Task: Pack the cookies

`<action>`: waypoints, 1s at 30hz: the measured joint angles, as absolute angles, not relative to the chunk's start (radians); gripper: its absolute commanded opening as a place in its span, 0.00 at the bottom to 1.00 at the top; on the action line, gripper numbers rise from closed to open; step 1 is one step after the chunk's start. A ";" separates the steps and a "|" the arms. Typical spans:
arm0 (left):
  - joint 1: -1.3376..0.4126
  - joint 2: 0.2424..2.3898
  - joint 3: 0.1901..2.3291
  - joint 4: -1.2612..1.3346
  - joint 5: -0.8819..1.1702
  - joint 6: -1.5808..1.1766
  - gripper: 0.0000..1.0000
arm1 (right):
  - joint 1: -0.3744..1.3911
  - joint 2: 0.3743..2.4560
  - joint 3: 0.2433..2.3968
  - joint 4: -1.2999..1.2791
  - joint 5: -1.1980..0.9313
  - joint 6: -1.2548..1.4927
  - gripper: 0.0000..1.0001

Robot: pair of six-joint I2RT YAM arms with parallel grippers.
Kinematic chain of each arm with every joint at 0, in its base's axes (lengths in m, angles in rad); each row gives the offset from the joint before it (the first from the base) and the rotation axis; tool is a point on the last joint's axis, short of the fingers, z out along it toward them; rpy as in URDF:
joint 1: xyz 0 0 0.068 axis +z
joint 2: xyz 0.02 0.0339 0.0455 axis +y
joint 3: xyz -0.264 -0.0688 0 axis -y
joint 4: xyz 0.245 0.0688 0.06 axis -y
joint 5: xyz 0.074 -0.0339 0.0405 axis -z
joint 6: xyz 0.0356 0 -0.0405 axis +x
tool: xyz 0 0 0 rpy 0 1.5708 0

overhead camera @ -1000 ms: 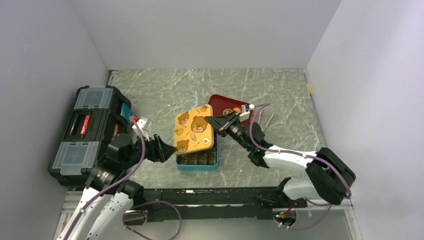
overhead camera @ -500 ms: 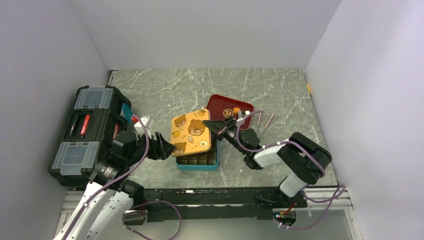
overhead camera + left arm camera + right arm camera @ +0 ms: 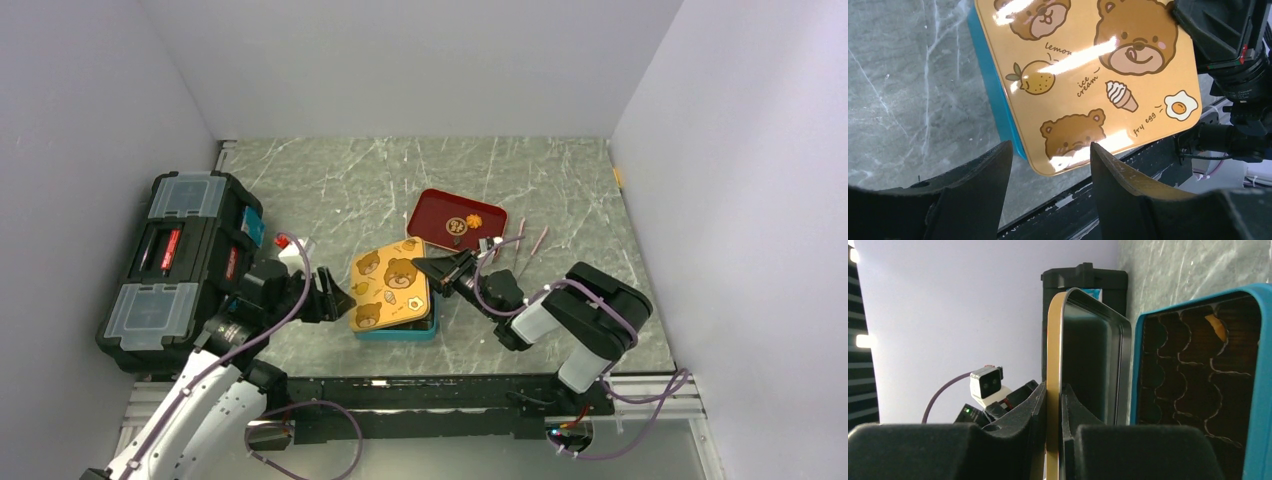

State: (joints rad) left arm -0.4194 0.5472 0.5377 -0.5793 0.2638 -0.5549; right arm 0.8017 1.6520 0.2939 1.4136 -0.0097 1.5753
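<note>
A teal tin (image 3: 396, 331) with brown compartments (image 3: 1193, 390) sits at the near middle of the table. Its yellow bear-printed lid (image 3: 390, 288) hangs tilted over it, pinched at the right edge by my shut right gripper (image 3: 436, 270) (image 3: 1054, 388). An orange cookie (image 3: 1217, 327) shows in one compartment. Left of the lid my left gripper (image 3: 336, 298) (image 3: 1050, 156) stands open, the lid's near corner (image 3: 1058, 165) just beyond its fingertips. Behind lies a red tray (image 3: 432, 210) holding a dark round cookie (image 3: 455, 226) and an orange cookie (image 3: 474, 219).
A black toolbox (image 3: 180, 262) fills the left side by the left arm. Thin pink tongs (image 3: 540, 240) lie on the marble right of the red tray. Grey walls close in the table on three sides.
The right gripper has brought the lid down and nearer, so it now covers most of the tin. The left gripper has closed in on the lid's left edge, narrowing slightly.
</note>
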 measured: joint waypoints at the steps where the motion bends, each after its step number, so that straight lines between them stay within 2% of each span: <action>1: -0.419 0.548 0.537 -0.579 0.263 -0.559 0.64 | 0.802 1.658 0.292 1.419 -0.010 1.577 0.00; 12: -0.419 0.554 0.533 -0.557 0.264 -0.565 0.63 | 0.802 1.764 0.293 1.446 -0.012 1.617 0.00; 30: -0.419 0.629 0.488 -0.485 0.329 -0.567 0.62 | 0.792 1.760 0.281 1.459 -0.012 1.624 0.00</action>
